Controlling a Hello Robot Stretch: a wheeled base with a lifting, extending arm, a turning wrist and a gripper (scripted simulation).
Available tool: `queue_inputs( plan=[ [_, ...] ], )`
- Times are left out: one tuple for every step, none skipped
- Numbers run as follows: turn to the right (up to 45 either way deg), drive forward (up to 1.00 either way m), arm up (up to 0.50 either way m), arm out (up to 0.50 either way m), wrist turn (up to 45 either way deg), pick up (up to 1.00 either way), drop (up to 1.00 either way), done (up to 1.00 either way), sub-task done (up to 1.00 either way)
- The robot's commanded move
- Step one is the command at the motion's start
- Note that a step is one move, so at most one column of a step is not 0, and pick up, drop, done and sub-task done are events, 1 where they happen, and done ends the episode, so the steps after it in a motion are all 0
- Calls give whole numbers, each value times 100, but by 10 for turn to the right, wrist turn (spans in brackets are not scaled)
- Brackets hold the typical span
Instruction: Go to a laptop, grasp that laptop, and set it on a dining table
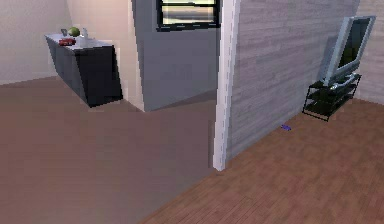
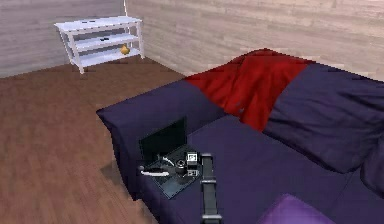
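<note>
Laptop [image 2: 163, 143] sits open on the purple sofa's [image 2: 260, 165] seat cushion, lower middle of the arm side view. Its lid is upright, the screen faces the frame's lower right, and the hinge line rises slightly rightward. It is probably stiff, fairly heavy and weak at the hinge (the soft cushion gives no firm backing), so grip the base edge, not the lid. Just right, the gripper [image 2: 160, 170] overlaps its base; whether it holds anything cannot be told.

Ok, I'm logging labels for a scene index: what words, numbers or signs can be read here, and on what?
None can be read.
Laptop screen: dark, no text.
TV screen: no text.
White squares on the arm: black marks, too small to read.
</note>
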Motion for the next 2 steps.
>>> queue_inputs(
  plan=[
    [0,0,0,0,180,0,0,0,0],
    [0,0,-30,0,0,0,0,0,0]
  ],
)
